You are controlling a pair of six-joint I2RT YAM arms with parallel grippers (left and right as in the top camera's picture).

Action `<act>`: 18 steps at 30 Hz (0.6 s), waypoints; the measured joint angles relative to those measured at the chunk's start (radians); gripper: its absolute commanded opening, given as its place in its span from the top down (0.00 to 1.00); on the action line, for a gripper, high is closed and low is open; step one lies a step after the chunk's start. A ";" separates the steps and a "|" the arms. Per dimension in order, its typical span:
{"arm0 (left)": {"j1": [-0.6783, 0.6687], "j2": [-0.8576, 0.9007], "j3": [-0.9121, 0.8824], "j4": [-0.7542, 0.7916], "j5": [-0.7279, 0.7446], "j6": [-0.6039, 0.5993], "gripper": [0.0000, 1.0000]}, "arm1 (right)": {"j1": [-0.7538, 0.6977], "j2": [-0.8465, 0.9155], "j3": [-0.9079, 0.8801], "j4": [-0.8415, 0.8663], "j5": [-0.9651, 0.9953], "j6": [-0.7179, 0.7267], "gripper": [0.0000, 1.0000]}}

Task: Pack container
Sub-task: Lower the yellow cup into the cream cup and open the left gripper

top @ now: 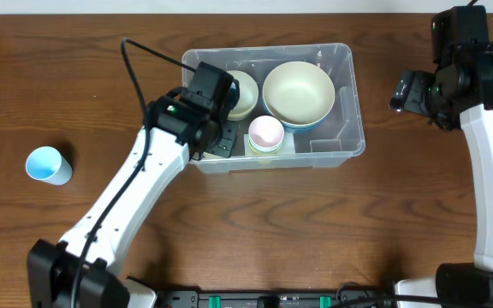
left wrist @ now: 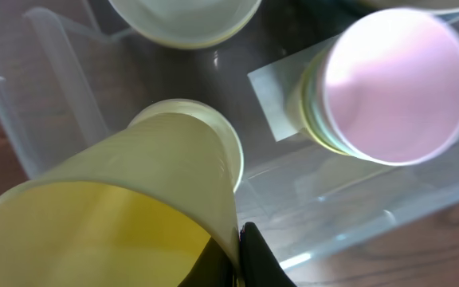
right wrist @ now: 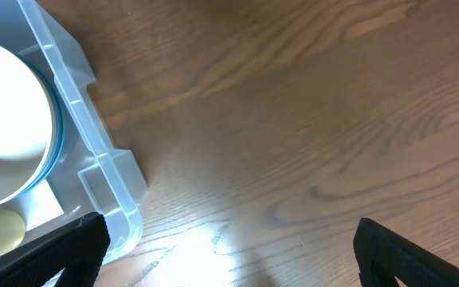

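The container (top: 350, 94) is a large clear plastic bin at the table's centre. In it are a large cream bowl (top: 298, 92), a smaller cream bowl (top: 243, 92) and a pink cup (top: 265, 132) on a stack. My left gripper (top: 219, 130) hovers over the bin's front left corner. In the left wrist view it (left wrist: 237, 257) is shut on the rim of a yellow cup (left wrist: 126, 215), held tilted above the bin floor beside the pink cup (left wrist: 393, 84). My right gripper (top: 412, 91) is open and empty over bare table to the right of the bin (right wrist: 94, 163).
A light blue cup (top: 48, 165) stands alone on the wooden table at the far left. A pale label (left wrist: 276, 100) lies on the bin floor under the pink cup's stack. The right wrist view shows the large bowl (right wrist: 6, 135) inside the bin's corner.
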 measured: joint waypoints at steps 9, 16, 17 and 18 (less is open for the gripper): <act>0.000 0.021 0.001 0.000 -0.026 -0.002 0.02 | 0.000 0.000 0.000 0.000 0.000 0.000 0.01; 0.021 0.017 0.132 -0.073 -0.039 -0.018 0.02 | 0.000 0.000 0.000 0.000 0.000 0.000 0.01; 0.028 0.012 0.161 -0.088 -0.039 -0.021 0.02 | 0.000 0.000 0.000 0.000 0.000 0.000 0.01; 0.037 0.004 0.192 -0.102 -0.039 -0.025 0.02 | 0.000 0.000 0.000 0.000 0.000 0.000 0.01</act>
